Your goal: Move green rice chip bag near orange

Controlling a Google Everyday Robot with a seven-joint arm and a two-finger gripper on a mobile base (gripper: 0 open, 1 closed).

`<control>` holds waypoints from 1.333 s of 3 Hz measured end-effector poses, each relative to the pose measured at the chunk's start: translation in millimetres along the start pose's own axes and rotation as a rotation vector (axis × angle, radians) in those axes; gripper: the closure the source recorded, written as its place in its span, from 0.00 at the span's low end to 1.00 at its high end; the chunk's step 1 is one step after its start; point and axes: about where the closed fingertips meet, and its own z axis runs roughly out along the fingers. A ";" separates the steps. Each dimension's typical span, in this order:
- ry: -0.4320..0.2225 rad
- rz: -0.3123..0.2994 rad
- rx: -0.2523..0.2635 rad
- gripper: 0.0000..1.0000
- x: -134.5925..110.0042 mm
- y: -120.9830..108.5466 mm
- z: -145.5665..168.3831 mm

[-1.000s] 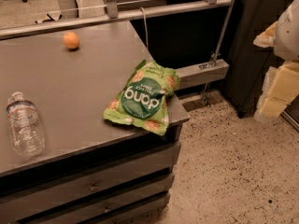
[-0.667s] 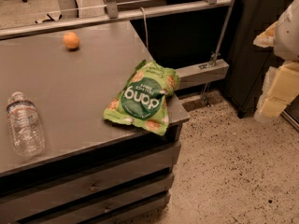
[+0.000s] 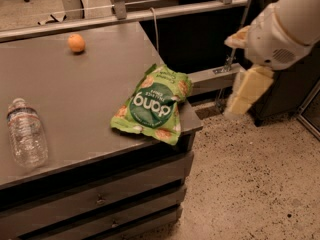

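1. The green rice chip bag (image 3: 152,104) lies flat at the table's (image 3: 85,94) near-right corner, mid-frame, with its lower edge overhanging. That makes it easy to reach from the floor side.
2. The orange (image 3: 76,43) sits upper left, well apart from the bag, so the task is not yet done.
3. The gripper (image 3: 239,103) hangs at right, off the table and holding nothing. It is spread open.
4. The water bottle (image 3: 26,134) lies lower left, off the likely path.

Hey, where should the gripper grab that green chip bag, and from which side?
Probably the green rice chip bag by its crinkled near-right edge, which seems to overhang the table corner, coming from the right, where the gripper hangs off the table.
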 end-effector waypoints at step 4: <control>-0.290 -0.015 -0.113 0.00 -91.6 -49.7 151.8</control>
